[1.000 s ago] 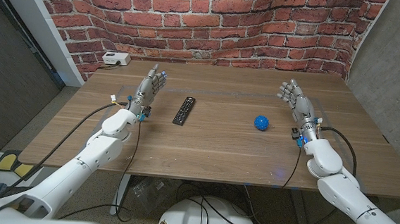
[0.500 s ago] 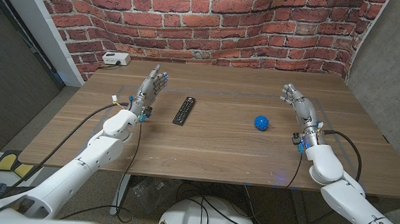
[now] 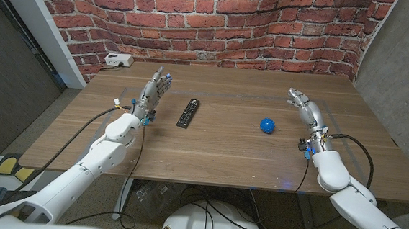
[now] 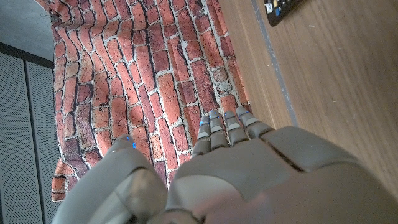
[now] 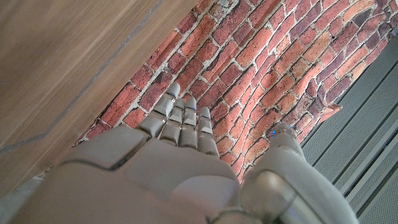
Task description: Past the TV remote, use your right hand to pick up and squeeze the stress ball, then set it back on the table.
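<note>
Head view: right robot hand (image 3: 303, 105) edged rightward.

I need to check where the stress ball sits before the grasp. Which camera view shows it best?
The head view: the blue stress ball lies in full sight on the table, between the TV remote and the right hand. Neither wrist view has the ball in frame; each looks over its own hand at the brick wall.

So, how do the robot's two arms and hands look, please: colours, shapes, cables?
Both arms have smooth white rounded shells. The left hand and the right hand are grey, metallic, built of jointed segments, as the close left wrist view and right wrist view show. Black cables loop along each forearm, and small blue parts sit at each wrist.
</note>
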Robot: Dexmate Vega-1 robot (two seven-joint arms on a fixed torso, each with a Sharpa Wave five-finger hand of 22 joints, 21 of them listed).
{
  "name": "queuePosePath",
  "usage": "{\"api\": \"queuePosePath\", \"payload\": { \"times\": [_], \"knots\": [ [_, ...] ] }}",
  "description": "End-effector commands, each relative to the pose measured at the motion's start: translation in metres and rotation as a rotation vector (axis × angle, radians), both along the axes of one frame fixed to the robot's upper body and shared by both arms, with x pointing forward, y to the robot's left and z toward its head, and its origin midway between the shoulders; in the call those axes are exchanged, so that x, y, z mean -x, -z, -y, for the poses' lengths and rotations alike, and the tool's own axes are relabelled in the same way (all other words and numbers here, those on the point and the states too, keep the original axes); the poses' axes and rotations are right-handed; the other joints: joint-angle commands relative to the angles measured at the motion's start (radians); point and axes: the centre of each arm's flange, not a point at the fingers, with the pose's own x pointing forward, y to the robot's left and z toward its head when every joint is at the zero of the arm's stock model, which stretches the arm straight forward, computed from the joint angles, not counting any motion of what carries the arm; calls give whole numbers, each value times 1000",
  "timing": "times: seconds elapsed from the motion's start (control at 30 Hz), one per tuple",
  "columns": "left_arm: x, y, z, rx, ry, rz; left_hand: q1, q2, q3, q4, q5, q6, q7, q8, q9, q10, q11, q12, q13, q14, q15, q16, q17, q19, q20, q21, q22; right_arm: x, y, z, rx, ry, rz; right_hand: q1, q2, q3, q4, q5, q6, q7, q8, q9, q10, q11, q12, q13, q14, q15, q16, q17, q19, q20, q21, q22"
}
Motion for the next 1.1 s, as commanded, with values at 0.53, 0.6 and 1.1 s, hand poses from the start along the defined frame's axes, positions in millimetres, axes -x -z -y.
{"api": "queuePosePath", "payload": {
  "times": [0.53, 0.6, 1.1],
  "knots": [
    [0, 0, 7, -15, 6, -7, 16, 4, 2, -8, -9, 11, -2, -3, 5, 11, -2, -4, 2, 15, 0, -3, 3, 9, 2, -5, 3, 12, 0, -13, 263, 304, 48, 34, 1, 7, -16, -3, 3, -3, -4, 5, 16, -3, 3, 3, 17, -5, -4, 3, 19, 5, -11, 6],
    [0, 0, 8, -16, 6, -7, 16, 4, 2, -8, -9, 11, -2, -3, 5, 12, -2, -4, 2, 15, -1, -4, 3, 9, 3, -6, 3, 13, 0, -14, 278, 320, 47, 35, 0, 7, -17, -3, 3, -3, -4, 5, 17, -5, 3, 3, 18, -5, -4, 3, 19, 6, -11, 6],
    [1, 4, 10, -6, 10, -12, 21, 8, 0, -10, -13, 6, -3, -10, 5, 12, -3, -9, 2, 15, -2, -7, 3, 7, 4, -10, 3, 18, -3, -23, 401, 425, 51, 45, 0, 7, -17, -5, 51, -17, 11, 7, 26, -8, 3, 3, 28, -13, -6, 4, 28, 5, -19, 6]
  ]
}}
